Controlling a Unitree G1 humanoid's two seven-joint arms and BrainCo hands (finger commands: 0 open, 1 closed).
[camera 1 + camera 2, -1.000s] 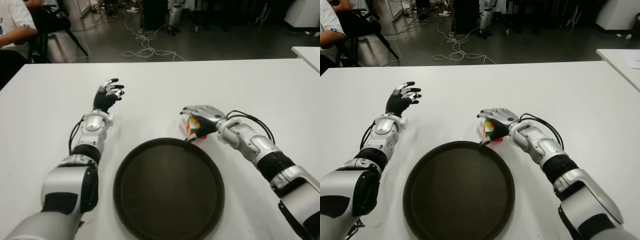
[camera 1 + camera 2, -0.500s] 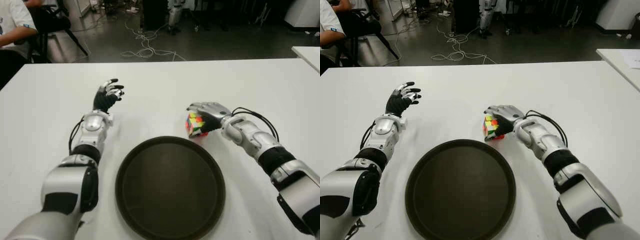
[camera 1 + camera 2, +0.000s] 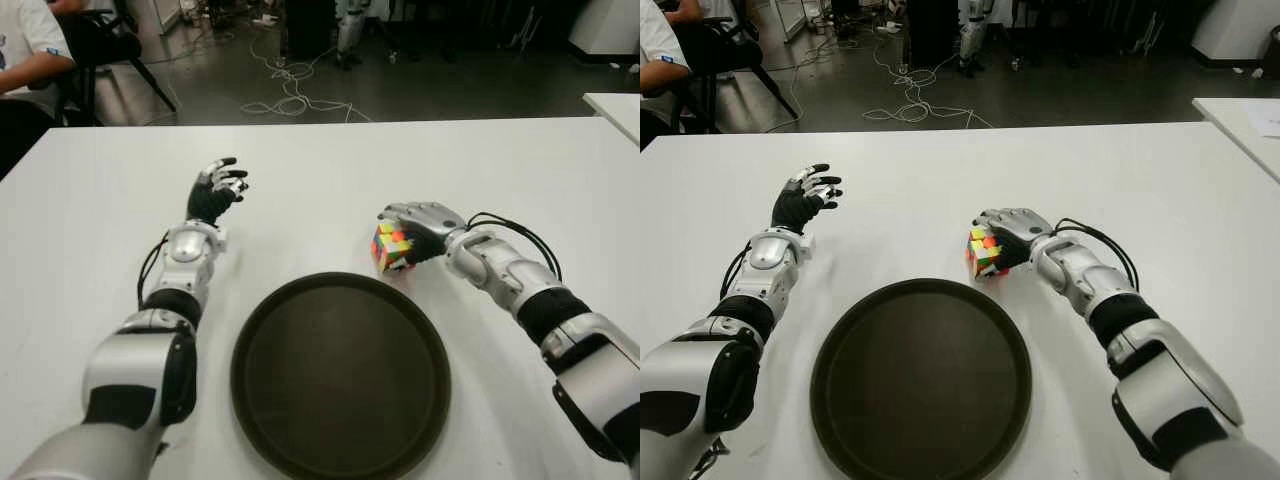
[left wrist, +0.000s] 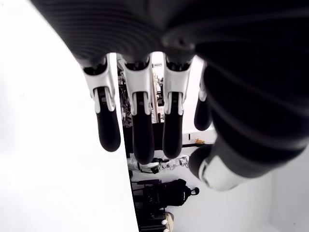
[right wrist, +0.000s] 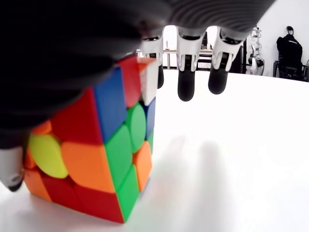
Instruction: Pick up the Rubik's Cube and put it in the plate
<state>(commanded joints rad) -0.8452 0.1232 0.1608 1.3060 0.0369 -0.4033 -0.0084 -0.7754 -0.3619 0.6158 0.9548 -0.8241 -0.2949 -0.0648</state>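
Dark and matte, the round plate [image 3: 340, 375] sits nearest on the white table [image 3: 520, 160], a shallow dish with a raised rim and nothing in it. Just beyond its far rim, slightly to the right, the Rubik's Cube [image 3: 392, 247] stands on the tabletop, outside the plate. Its glossy plastic faces show rounded tiles of orange, green, red, yellow and blue, and its layers look slightly twisted out of line. The right hand [image 3: 420, 225] is draped over the cube from above and from the right; in the right wrist view the palm and thumb press against the cube [image 5: 96, 150] while three black-tipped fingers [image 5: 186, 87] stick out straight past it, so whether this amounts to a firm grasp cannot be told. The left hand [image 3: 215, 190], silver-jointed with black rubbery fingertips, shows well to the left, beyond the plate, fingers loosely spread and holding nothing. Past the table edge, cables [image 3: 290, 95] lie coiled on a dark floor.
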